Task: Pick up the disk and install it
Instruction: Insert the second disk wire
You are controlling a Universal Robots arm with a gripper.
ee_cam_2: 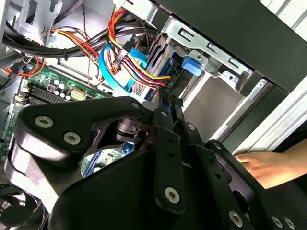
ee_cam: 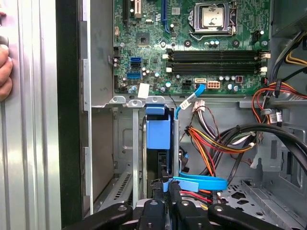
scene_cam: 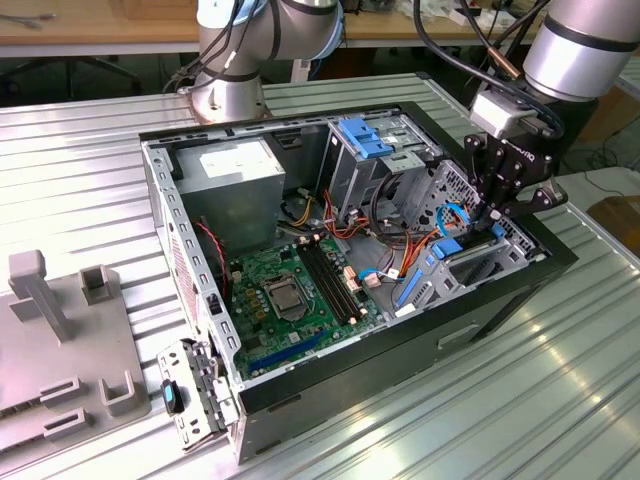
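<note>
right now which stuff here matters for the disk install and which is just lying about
In the job:
- disk, standing in its bay
- tool, at the disk's edge
- computer case

Just lying about:
- grey fixture blocks
- a hand outside the case
- motherboard

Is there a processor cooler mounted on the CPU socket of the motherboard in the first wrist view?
No. The CPU socket on the motherboard is uncovered, its metal top bare.
</note>
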